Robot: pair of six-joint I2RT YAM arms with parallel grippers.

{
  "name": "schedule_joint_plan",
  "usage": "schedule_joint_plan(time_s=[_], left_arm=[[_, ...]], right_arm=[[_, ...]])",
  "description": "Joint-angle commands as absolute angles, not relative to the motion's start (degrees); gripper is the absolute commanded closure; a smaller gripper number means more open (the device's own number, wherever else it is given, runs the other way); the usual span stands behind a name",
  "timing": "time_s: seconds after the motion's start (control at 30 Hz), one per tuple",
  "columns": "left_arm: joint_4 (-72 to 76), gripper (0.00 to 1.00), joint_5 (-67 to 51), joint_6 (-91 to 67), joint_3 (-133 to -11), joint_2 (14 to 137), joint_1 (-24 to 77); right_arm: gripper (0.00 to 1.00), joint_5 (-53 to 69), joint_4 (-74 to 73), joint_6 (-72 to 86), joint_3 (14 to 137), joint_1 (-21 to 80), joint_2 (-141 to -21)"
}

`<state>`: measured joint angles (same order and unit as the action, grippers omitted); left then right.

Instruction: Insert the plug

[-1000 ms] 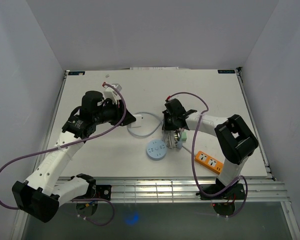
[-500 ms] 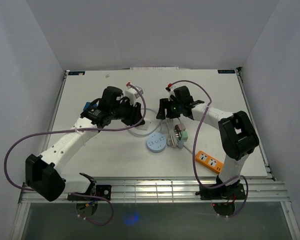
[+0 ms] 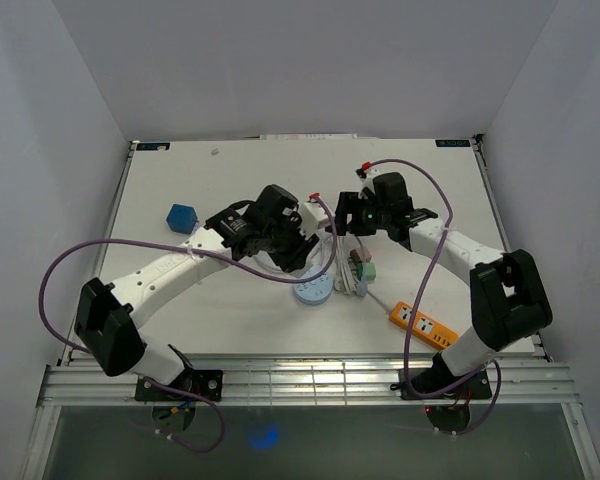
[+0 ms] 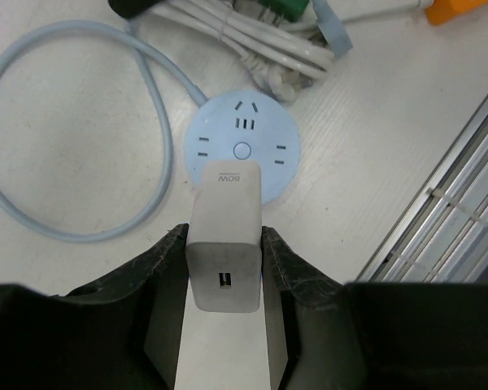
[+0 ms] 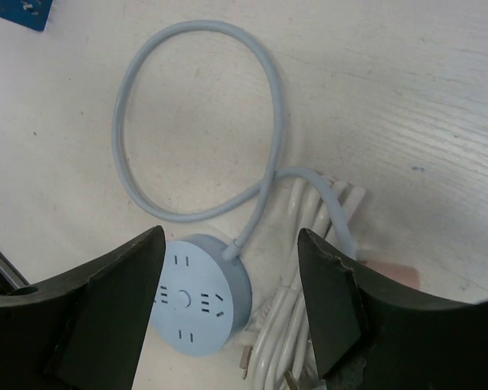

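The plug [image 4: 225,207] is a pale grey charger block with a small port on its rear face. My left gripper [image 4: 224,244] is shut on its sides and holds it well above the round light-blue socket [image 4: 242,142]. In the top view the left gripper [image 3: 298,246] hovers beside that socket [image 3: 313,291]. My right gripper [image 3: 352,222] stands open behind it, with nothing between its fingers. In the right wrist view the gripper [image 5: 232,244] frames the socket [image 5: 197,301] and its looped blue cable [image 5: 272,106] below.
A bundle of white cable [image 3: 354,278] with green and pink plugs lies right of the socket. An orange power strip [image 3: 420,322] sits near the front right edge. A blue cube [image 3: 182,218] rests at the left. The railed table edge [image 4: 459,203] is close by.
My left arm swung right, carrying the plug from the left side to above the round socket. My right gripper opened and drew back from the white cable bundle.
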<state>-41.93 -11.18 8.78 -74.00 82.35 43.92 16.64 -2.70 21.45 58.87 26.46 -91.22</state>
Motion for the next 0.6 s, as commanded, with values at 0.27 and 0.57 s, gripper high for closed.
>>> schedule_joint_plan(time_s=[0.27,0.57], left_arm=[[-51.6,1.0,-8.4,16.1,-80.4,88.6,47.1],[-55.5,1.0,-8.0,16.1,-85.4,94.4,48.3]], right_arm=[[0.29,14.9,2.4,25.0,50.1,22.6,-82.5],[0.3,15.8,3.9,25.0,46.8,21.5,-82.4]])
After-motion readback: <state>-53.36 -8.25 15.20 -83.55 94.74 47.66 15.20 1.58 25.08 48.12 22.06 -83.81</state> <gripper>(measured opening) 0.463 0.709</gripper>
